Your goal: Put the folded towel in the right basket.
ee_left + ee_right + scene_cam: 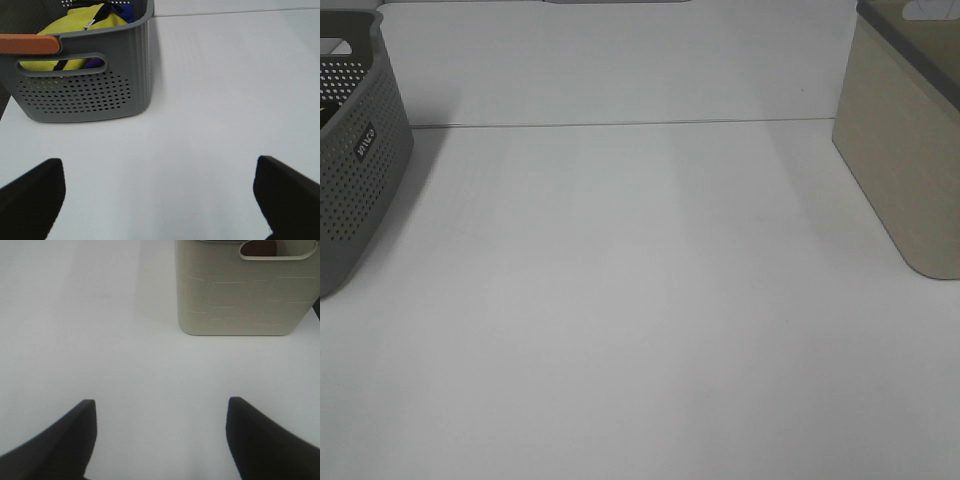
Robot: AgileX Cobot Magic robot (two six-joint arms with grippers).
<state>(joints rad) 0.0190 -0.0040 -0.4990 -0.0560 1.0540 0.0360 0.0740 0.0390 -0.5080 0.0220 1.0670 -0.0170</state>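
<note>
Left gripper (159, 200) jaws wide apart, nothing between them, bare white table (210, 100) beneath; right gripper (160, 440) the same, open over bare table. Neither arm shows in the high view. Beyond the left gripper, the gray perforated basket (100, 90) holds yellow cloth (80, 22) with a black strap and something blue behind; probably the folded towel is in that pile, though only a bunched corner shows and I cannot confirm folds. Judged soft, light, limp: likely to sag and unfold if pinched at one edge, so a grip across the thick middle of the fold seems best, lifted straight up past the rim and handle slot. Far right, the beige basket (240, 295) stands well apart. The table between the baskets is open, so carrying room is wide.
</note>
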